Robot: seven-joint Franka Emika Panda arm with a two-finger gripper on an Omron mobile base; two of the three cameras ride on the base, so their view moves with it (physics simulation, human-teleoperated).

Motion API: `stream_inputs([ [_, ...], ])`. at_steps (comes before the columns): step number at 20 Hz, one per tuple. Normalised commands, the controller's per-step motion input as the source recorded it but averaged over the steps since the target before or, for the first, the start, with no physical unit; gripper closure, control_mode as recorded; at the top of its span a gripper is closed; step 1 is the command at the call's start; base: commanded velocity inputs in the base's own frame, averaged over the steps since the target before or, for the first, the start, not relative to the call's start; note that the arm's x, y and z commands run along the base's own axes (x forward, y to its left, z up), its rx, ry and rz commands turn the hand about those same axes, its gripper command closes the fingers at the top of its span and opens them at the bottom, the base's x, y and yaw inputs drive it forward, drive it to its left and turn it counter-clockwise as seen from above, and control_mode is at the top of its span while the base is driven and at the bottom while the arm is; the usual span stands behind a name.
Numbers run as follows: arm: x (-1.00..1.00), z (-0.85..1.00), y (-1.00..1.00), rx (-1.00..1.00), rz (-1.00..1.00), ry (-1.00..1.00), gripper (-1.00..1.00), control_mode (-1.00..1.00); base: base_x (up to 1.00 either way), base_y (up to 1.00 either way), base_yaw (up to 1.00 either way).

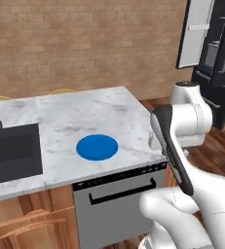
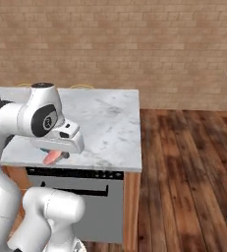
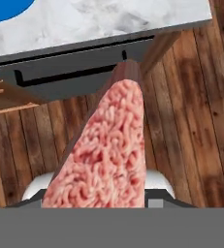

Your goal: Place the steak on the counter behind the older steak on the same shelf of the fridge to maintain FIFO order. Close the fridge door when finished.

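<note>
The steak (image 3: 108, 150), a pale pink streaked piece, runs up the middle of the hand view and covers the finger tips. In the right base view the steak (image 2: 52, 157) hangs under my gripper (image 2: 56, 151), which is shut on it just off the counter's (image 2: 110, 123) front edge, above the wooden floor. The marble counter (image 1: 84, 116) lies to the left of my arm. The black fridge (image 1: 216, 53) stands at the far right with a door swung open. The older steak and the shelf are hidden inside it at this angle.
A blue round plate (image 1: 97, 147) lies on the counter near its front edge. The black sink (image 1: 11, 151) is at the left. A grey dishwasher front (image 1: 119, 204) sits under the counter. Wooden floor (image 2: 184, 172) stretches to the right.
</note>
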Motion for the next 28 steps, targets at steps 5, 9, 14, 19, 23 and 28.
stream_inputs([
  [5, 0.00, 0.00, 0.00, 0.00, 0.00, 0.00, 1.00, 1.00, -0.19, -1.00, -0.43],
  [9, 0.00, 0.00, 0.00, 0.00, 0.00, 0.00, 1.00, 1.00, 0.42, -1.00, -0.32],
  [14, 0.00, 0.00, 0.00, 0.00, 0.00, 0.00, 1.00, 1.00, 0.93, -1.00, -0.08],
  [19, 0.00, 0.00, 0.00, 0.00, 0.00, 0.00, 1.00, 1.00, 1.00, -0.86, 0.01],
  [23, 0.00, 0.00, 0.00, 0.00, 0.00, 0.00, 1.00, 1.00, 1.00, -0.67, 0.05],
  [28, 0.00, 0.00, 0.00, 0.00, 0.00, 0.00, 1.00, 1.00, 1.00, -0.39, 0.03],
])
